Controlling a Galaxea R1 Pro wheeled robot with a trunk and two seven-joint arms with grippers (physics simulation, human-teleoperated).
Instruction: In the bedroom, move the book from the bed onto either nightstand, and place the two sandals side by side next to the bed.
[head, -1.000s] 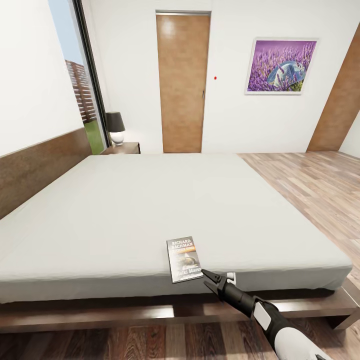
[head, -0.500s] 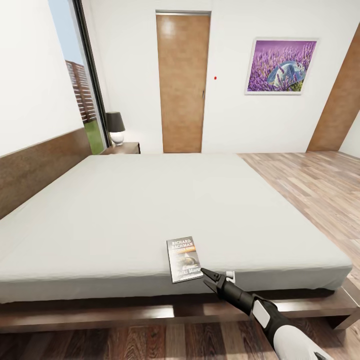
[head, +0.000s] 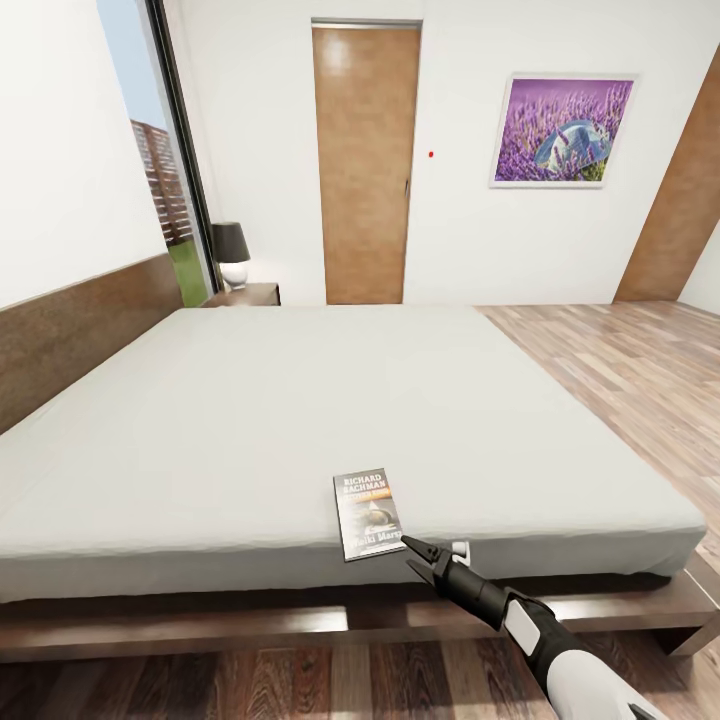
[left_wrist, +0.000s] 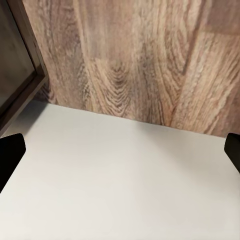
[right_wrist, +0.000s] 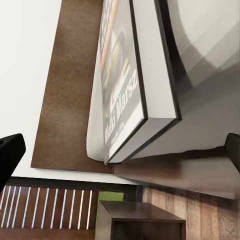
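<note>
The book (head: 368, 515) lies face up at the near edge of the bed (head: 350, 400), its dark cover with an orange band showing. My right gripper (head: 415, 552) hovers just off the book's near right corner, low by the mattress edge. In the right wrist view the book (right_wrist: 120, 80) sits ahead between the wide-apart fingertips of the right gripper (right_wrist: 120, 150), which is open and holds nothing. My left gripper (left_wrist: 120, 150) is open over a white surface and plank floor. A nightstand (head: 245, 295) stands at the bed's far left corner. The sandals are out of view.
A lamp (head: 231, 255) stands on the nightstand beside the tall window (head: 150, 150). A brown door (head: 365, 165) and the lavender picture (head: 562, 132) are on the far wall. Wood-plank floor (head: 620, 380) stretches along the bed's right side. The dark bed frame (head: 300, 625) juts out below the mattress.
The whole picture has crept up a touch, so the camera moved slightly. The right gripper stays by the book's corner and the book lies where it was.
</note>
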